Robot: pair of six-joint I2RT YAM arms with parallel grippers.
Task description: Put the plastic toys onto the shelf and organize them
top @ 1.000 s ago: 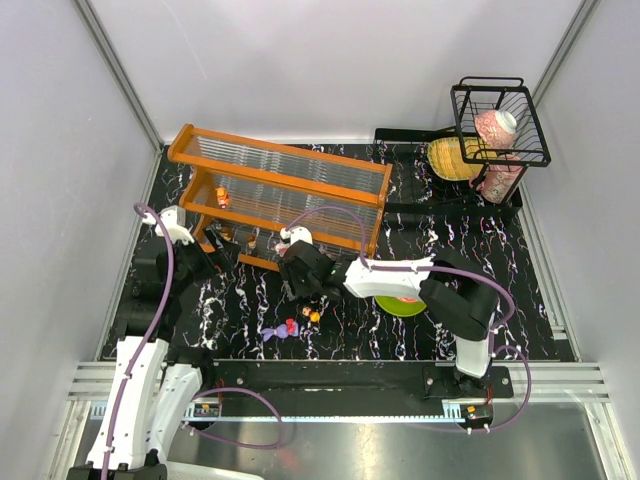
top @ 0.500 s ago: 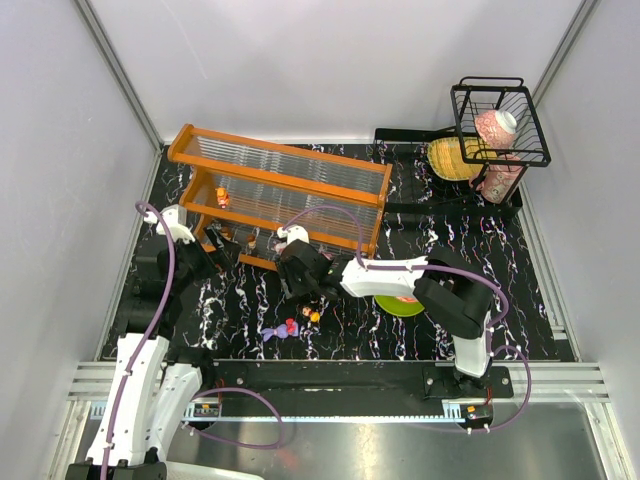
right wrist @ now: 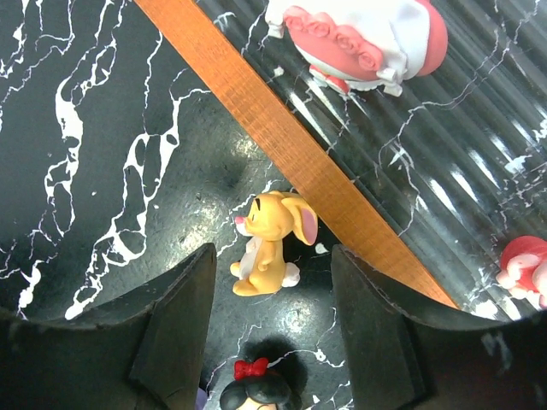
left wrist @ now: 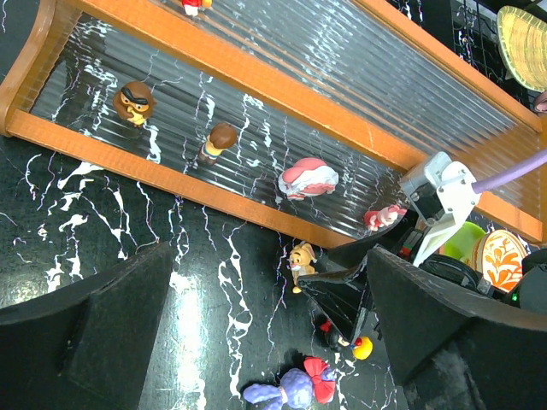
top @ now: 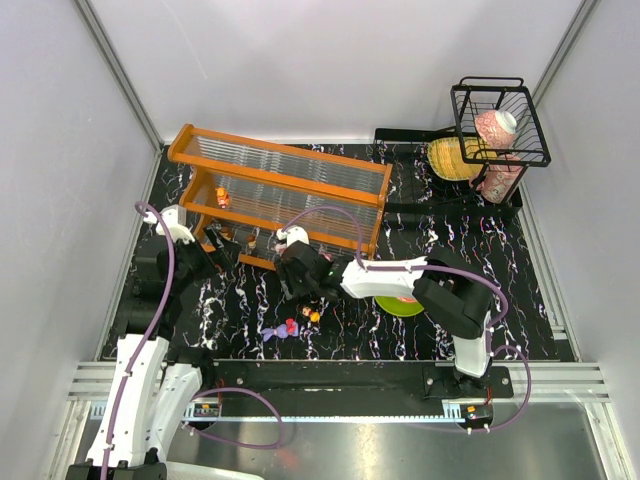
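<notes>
Hovering with jaws apart, the right gripper brackets the yellow rabbit figurine on the black mat, just near of the orange shelf.

In the far right corner I see a black wire basket with a pink patterned container, white-capped, leaning inside it. A yellow woven round thing lies just left of the basket. On the black, white-veined worktop sits a green plate holding a red-patterned bowl, both partly hidden.
</notes>
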